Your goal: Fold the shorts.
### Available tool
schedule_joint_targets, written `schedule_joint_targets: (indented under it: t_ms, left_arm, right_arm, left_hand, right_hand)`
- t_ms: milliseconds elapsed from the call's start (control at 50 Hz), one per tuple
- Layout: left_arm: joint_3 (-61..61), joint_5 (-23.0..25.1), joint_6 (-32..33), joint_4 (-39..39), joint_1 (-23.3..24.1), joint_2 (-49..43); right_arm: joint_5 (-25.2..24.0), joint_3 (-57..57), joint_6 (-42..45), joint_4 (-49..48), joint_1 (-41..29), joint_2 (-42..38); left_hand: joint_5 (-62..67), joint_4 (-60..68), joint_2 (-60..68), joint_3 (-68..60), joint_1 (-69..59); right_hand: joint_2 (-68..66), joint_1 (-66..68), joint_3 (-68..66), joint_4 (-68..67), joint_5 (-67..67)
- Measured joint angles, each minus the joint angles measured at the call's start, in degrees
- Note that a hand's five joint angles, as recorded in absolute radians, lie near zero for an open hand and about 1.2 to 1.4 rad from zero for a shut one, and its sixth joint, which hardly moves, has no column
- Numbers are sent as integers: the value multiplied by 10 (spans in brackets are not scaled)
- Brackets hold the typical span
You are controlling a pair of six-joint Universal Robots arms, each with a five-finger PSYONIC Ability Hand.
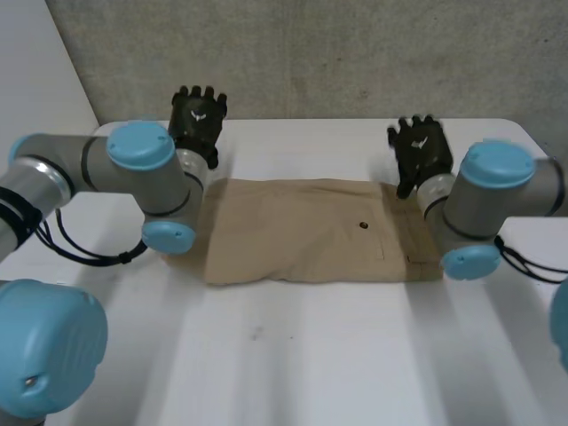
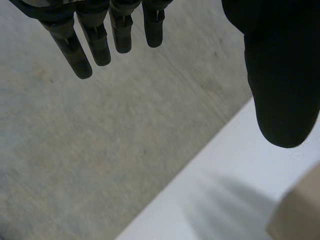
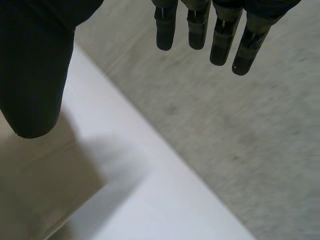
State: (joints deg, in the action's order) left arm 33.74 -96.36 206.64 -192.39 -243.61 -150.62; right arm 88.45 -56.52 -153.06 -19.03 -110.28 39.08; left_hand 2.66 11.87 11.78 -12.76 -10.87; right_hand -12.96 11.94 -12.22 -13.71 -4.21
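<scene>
Lying on white table [image 1: 293, 355], shorts [image 1: 302, 232], grey wall [image 1: 337, 53], left hand [image 1: 197, 120] spread, right hand [image 1: 421, 151] spread

- The near strip of the white table [image 1: 293, 355] in front of the shorts [image 1: 302, 235] is bare, so you have room for a hand to pass across it
- A narrower bare band runs behind the shorts, between the left hand [image 1: 197, 120] and the right hand [image 1: 420, 151], which are well apart
- The left arm [image 1: 146, 182] overhangs the shorts' left edge and the right arm [image 1: 488, 204] covers their right end, blocking your way straight down there
- Both hands hang with straight fingers at the far table edge, with a grey surface [image 1: 337, 53] beyond it
</scene>
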Motion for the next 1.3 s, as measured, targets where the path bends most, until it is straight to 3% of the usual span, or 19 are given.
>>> schedule_joint_targets:
  t_ms: [100, 120, 160, 260, 380, 460, 540, 660, 820, 980, 1020, 1060, 1300]
  left_arm:
    - [44, 0, -21, 4, 5, 55]
    - [91, 1, -40, 11, 6, 101]
    - [135, 2, -59, 17, 6, 138]
    - [264, 10, -121, 31, 6, 231]
    - [462, 53, -221, 36, 6, 354]
    - [563, 84, -262, 30, 4, 404]
    - [621, 97, -276, 11, 0, 422]
    - [644, 97, -278, -19, -10, 419]
    - [647, 96, -275, -29, -16, 414]
    - [652, 96, -275, -28, -15, 414]
    - [654, 96, -275, -28, -14, 414]
    - [655, 96, -275, -28, -13, 414]
    - [658, 95, -275, -28, -13, 419]
  right_arm:
    - [3, -23, -40, 7, 3, 64]
    - [-5, -53, -75, 26, 7, 126]
    - [-16, -75, -90, 47, 11, 162]
    - [-48, -126, -108, 108, 27, 228]
    - [-87, -239, -109, 203, 62, 279]
    - [-98, -320, -100, 192, 74, 290]
    - [-112, -396, -91, 109, 81, 288]
    - [-125, -448, -85, -23, 83, 259]
    - [-127, -446, -74, -78, 85, 214]
    - [-125, -435, -68, -73, 84, 191]
    - [-125, -432, -68, -71, 84, 189]
    - [-124, -428, -68, -68, 84, 188]
    - [-103, -381, 2, 76, 146, 212]
  left_hand:
    - [0, 0, 0, 0, 0]
    - [0, 0, 0, 0, 0]
    - [0, 0, 0, 0, 0]
    - [0, 0, -1, 0, 0]
    - [0, 0, -1, 0, 0]
    - [0, 0, -1, 0, 0]
    - [0, 0, -1, 0, 0]
    - [0, 0, -1, 0, 0]
    - [0, 0, -1, 0, 0]
    - [0, 0, -1, 0, 0]
    - [0, 0, -1, 0, 0]
    - [0, 0, -1, 0, 0]
    - [0, 0, -1, 0, 0]
  right_hand:
    - [0, 0, 0, 0, 0]
    - [0, 0, 0, 0, 0]
    - [-1, 0, -2, 0, 0]
    - [-3, 2, -19, -2, -2]
    - [-62, 48, -74, -57, -48]
    - [-102, 84, -112, -96, -85]
    - [-146, 120, -157, -142, -123]
    - [-229, 185, -237, -221, -198]
    - [-236, 194, -248, -231, -210]
    - [-272, 225, -284, -267, -247]
    - [-463, 358, -467, -453, -422]
    - [-543, 407, -543, -536, -494]
    - [-546, 413, -551, -545, -498]
